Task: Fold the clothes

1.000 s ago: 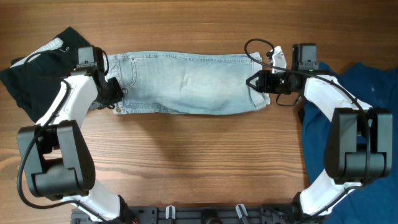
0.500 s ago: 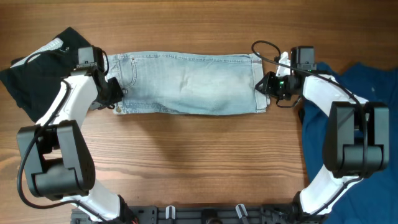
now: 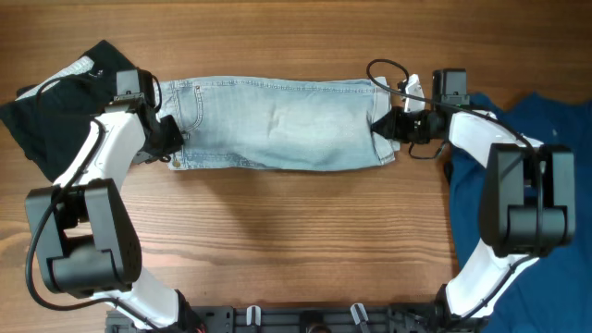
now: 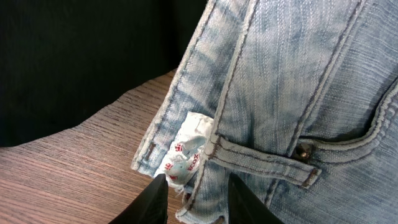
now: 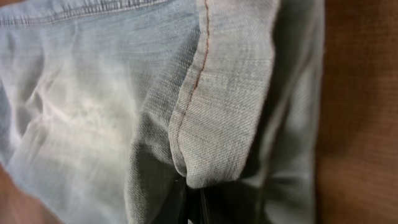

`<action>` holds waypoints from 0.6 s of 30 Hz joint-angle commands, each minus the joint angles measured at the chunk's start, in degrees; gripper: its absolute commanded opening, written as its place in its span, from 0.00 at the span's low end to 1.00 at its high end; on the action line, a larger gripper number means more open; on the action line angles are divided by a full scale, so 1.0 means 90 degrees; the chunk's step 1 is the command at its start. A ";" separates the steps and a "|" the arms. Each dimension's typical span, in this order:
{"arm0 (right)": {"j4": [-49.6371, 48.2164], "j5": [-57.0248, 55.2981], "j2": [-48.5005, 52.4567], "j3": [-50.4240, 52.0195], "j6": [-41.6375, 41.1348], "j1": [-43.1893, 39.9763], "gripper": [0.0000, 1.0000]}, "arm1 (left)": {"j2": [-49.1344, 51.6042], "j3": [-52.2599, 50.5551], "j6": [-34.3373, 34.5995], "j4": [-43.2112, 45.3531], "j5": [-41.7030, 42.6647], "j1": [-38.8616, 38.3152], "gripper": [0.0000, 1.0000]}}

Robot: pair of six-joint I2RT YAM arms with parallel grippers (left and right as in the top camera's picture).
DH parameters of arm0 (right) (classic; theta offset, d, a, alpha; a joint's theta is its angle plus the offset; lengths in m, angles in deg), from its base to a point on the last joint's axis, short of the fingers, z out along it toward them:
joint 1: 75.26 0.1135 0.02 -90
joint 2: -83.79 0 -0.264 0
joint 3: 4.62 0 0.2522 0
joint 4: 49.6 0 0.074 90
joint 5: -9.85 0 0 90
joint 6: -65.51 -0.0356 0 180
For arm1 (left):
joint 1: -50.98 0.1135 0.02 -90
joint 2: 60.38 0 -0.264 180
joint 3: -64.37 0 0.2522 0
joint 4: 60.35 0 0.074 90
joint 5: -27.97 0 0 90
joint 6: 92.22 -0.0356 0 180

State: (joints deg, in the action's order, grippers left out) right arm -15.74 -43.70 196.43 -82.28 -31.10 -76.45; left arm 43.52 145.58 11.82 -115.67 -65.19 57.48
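Observation:
The pale blue denim shorts lie folded lengthwise across the far middle of the table, waistband to the left, cuffed hem to the right. My left gripper is at the waistband's near corner. In the left wrist view its fingers stand part open over the waistband edge beside a white label and a belt loop. My right gripper is at the hem end. In the right wrist view it is shut on the bunched cuff, with the fingers mostly hidden under the denim.
A black garment lies at the far left, right behind the left gripper, and shows in the left wrist view. A dark blue garment lies at the right edge. A black cable loops above the right wrist. Bare wood table lies in front.
The right gripper came down a little and shut on the hem, so the cuff now bunches. The left arm has not moved.

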 commanded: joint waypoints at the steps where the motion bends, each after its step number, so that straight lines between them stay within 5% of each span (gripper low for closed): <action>1: 0.0117 0.0233 -0.0945 -0.0228 -0.0017 0.0063 0.04 | 0.0075 0.0068 -0.0036 -0.0032 0.0080 0.0041 0.32; 6: -0.0413 0.0245 -0.1863 -0.0228 0.0056 0.0063 0.04 | 0.0078 0.0068 -0.0036 -0.0007 0.0083 0.0041 0.32; 12: -0.0520 -0.0602 -0.1581 -0.0226 0.0049 0.0063 0.04 | 0.0078 0.0068 -0.0034 -0.0010 0.0083 0.0041 0.31; 14: -0.0294 -0.1054 -0.1294 -0.0226 0.0049 0.0063 0.54 | 0.0078 0.0068 -0.0034 -0.0010 0.0083 0.0041 0.31; 15: -0.0155 -0.1100 -0.1161 -0.0226 0.0066 0.0063 0.66 | 0.0078 0.0068 -0.0034 -0.0010 0.0085 0.0041 0.31; 18: 0.0092 -0.1207 -0.0891 -0.0226 0.0051 0.0063 0.68 | 0.0078 0.0068 -0.0034 -0.0012 0.0085 0.0041 0.31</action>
State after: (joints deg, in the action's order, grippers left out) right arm -15.74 -50.98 185.96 -83.83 -30.82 -76.05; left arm 43.56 145.58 11.82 -115.61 -65.17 57.48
